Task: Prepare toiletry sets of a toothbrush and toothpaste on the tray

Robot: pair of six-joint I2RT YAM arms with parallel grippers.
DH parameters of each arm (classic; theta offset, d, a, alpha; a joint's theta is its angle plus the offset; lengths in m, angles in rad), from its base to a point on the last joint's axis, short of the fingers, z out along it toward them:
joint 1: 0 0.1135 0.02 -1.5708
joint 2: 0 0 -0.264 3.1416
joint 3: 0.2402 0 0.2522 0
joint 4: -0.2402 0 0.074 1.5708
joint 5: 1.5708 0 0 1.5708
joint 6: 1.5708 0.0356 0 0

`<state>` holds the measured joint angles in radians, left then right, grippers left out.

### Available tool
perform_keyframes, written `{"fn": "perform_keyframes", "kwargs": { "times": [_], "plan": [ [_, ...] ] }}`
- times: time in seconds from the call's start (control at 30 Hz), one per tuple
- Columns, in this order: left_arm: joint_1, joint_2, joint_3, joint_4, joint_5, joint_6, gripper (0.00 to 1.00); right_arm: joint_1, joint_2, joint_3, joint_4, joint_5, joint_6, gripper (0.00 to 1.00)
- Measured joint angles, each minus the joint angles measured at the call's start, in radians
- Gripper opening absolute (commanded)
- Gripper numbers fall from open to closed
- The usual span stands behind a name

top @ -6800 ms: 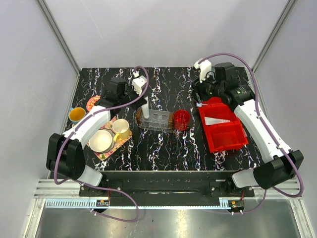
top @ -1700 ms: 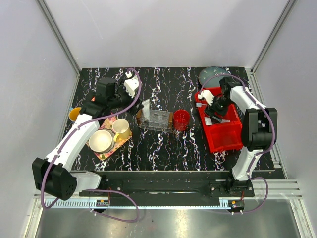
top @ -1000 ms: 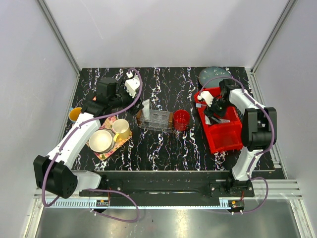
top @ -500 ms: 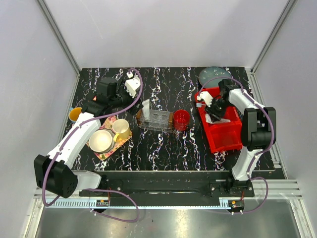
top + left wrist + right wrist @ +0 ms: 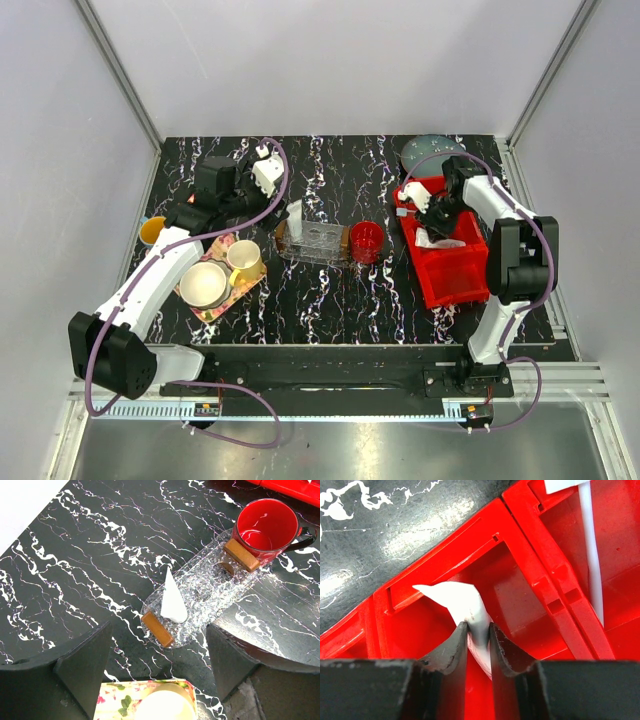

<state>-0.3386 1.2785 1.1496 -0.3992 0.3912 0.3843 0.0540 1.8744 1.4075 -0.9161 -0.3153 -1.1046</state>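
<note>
The clear tray with brown end handles lies mid-table, also seen from above as the tray. One white toothpaste tube leans at its left end. My left gripper hovers open above and just left of that end, holding nothing. My right gripper is down in the red bin, shut on a second toothpaste tube whose crimped end sticks out past the fingertips. The pale toothbrush lies in the neighbouring compartment. From above, the right gripper is at the bin's far-left part.
A red cup stands against the tray's right end. A flowery tray at the left holds a yellow mug and a cream bowl. A yellow cup and a grey plate sit near the edges.
The right gripper's jaws have closed on the toothpaste tube inside the red bin. The left arm has risen and opened its gripper; the tray has not moved.
</note>
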Motion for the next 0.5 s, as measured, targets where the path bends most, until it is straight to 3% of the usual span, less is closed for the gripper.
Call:
{"fn": "perform_keyframes", "kwargs": {
  "times": [0.5],
  "plan": [
    [0.000,0.000,0.022,0.010,0.027,-0.045,0.79,0.000,-0.187,0.066,-0.034,-0.024,0.091,0.00]
  ]
}}
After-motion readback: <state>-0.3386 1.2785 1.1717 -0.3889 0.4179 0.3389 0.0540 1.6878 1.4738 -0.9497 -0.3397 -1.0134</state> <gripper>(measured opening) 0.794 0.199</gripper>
